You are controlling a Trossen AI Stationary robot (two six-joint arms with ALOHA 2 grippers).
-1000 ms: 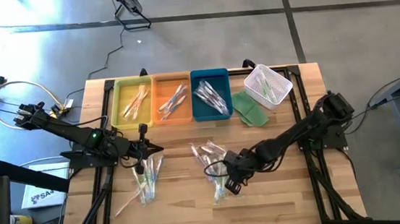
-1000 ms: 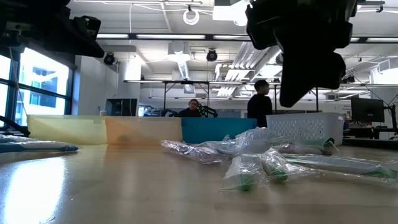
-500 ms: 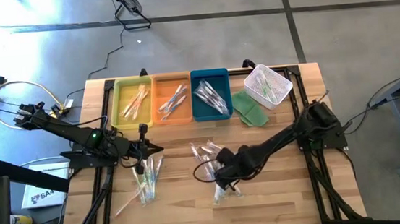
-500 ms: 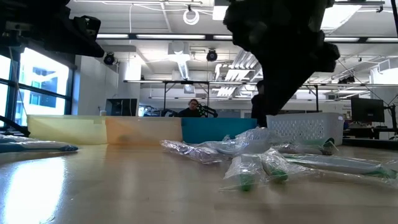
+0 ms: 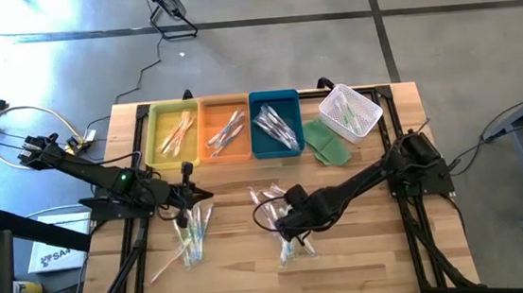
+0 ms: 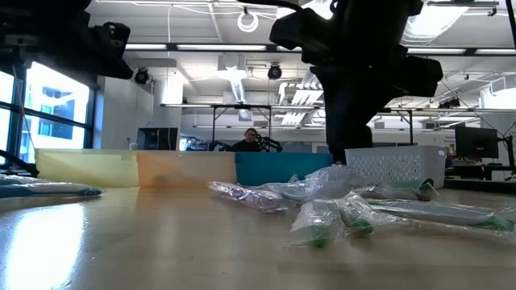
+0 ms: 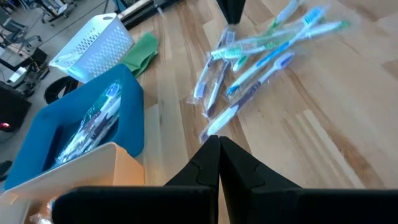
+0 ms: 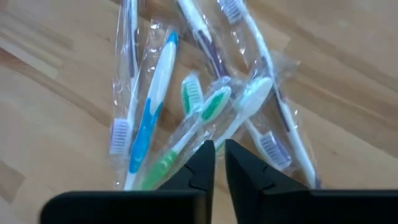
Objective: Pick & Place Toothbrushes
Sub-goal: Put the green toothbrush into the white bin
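Observation:
A loose pile of wrapped toothbrushes [image 5: 289,246] lies mid-table, also seen in the right wrist view [image 8: 205,112] and the low view [image 6: 339,211]. My right gripper [image 5: 281,222] points steeply down over this pile, its fingers [image 8: 219,149] open by a narrow gap. A second pile [image 5: 192,236] lies on the wood to the left. My left gripper [image 5: 192,192] hangs shut and empty [image 7: 219,146] above the far end of that pile. More toothbrushes lie in the yellow tray [image 5: 158,136], the orange tray [image 5: 212,146] and the blue tray [image 5: 259,137]. My right gripper comes at the middle pile from above, and its fingertips [image 8: 205,155] stand right at the top of the wrappers. I cannot tell whether they touch one.
A white mesh basket [image 5: 349,110] stands at the far right, with a green cloth [image 5: 326,146] beside it. The three trays line the far edge. One person shows in the room beyond the table [image 6: 251,141]. Bare wood lies along the near edge [image 5: 254,280].
My right gripper has gone toward the table's far edge, over the middle pile. It has tipped from a shallow slant to pointing steeply down, rolling as it went, and has kept its height. The piles have kept their places.

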